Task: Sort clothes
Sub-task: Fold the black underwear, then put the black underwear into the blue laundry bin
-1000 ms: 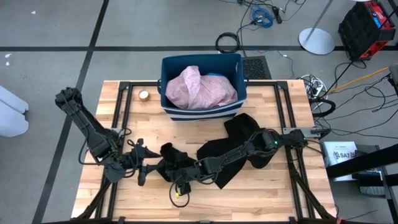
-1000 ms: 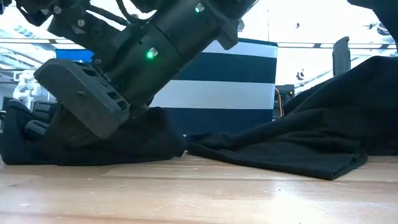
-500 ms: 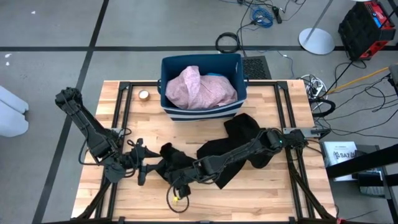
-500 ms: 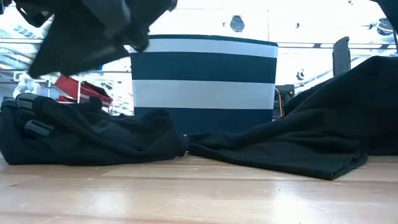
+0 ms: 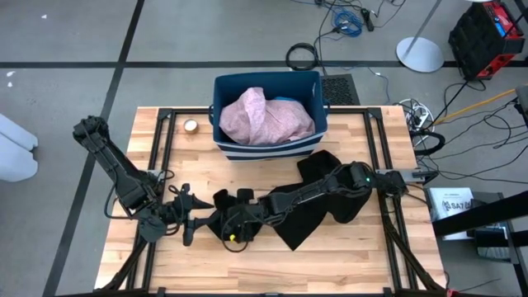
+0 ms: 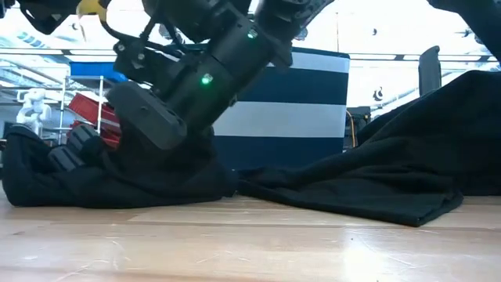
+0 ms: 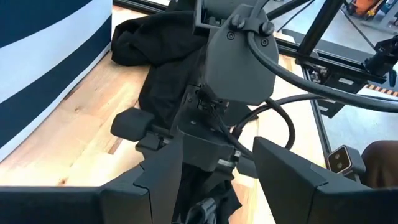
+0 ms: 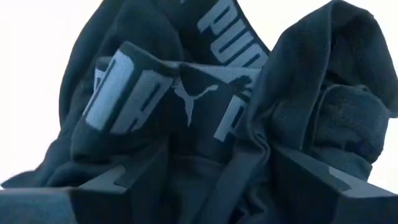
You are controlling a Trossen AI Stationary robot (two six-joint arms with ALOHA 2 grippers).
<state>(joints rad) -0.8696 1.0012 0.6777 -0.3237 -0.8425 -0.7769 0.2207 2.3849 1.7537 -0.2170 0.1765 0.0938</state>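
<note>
Clothes lie in three visible lots: one large black garment [image 5: 318, 198] spread from the surface's middle toward its right edge, one pale pink garment [image 5: 264, 117] heaped in the bin, and one small black bundle [image 5: 224, 213] near the front edge, left of centre. A scrap of blue [image 5: 285, 100] shows behind the pink piece; what it belongs to cannot be made out. One dark blue bin [image 5: 224, 89] with a white-striped base stands at the middle of the back edge. One small round object [image 5: 190, 126] sits left of the bin, too small to identify. The right pincer [image 5: 235, 235] is down on the small black bundle, fingers apart with the lettered waistband cloth [image 8: 186, 93] bunched between them. The left pincer [image 5: 188, 224] hovers just left of that bundle, fingers spread, gripping nothing. The right arm covers part of the bundle.
</note>
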